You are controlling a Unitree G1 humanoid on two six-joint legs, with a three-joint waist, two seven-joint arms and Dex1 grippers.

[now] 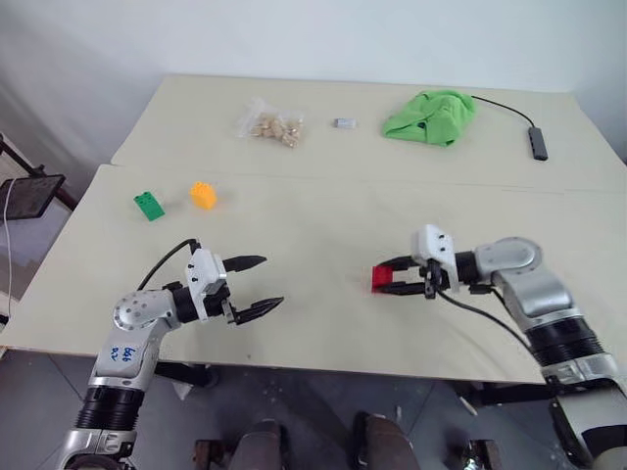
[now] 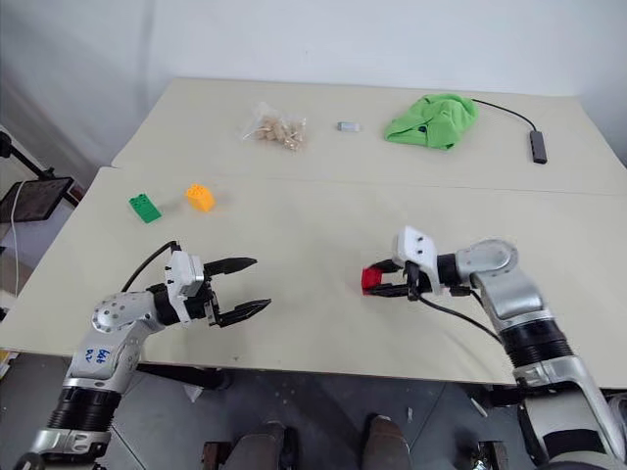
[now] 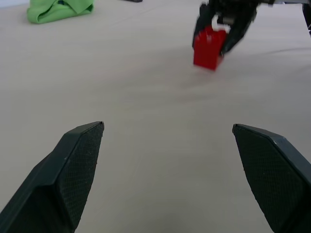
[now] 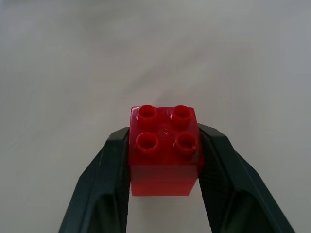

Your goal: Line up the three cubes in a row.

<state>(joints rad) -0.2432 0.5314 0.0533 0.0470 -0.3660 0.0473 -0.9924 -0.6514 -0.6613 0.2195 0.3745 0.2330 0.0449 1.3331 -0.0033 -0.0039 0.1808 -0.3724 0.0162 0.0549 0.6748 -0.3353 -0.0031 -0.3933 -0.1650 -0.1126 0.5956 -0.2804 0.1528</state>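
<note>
From the head, the right gripper (image 1: 389, 279) clamps the red cube (image 1: 380, 277) at the table's (image 1: 323, 225) near right while green (image 1: 149, 206) and yellow (image 1: 203, 195) cubes sit far left; the left gripper (image 3: 167, 160) gapes empty; the right wrist shows fingers (image 4: 104, 179) pinching red.

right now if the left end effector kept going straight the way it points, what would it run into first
Probably the red brick, held in the shut right end effector. The open left end effector points across bare table toward it, though the line may pass slightly beside it.
</note>
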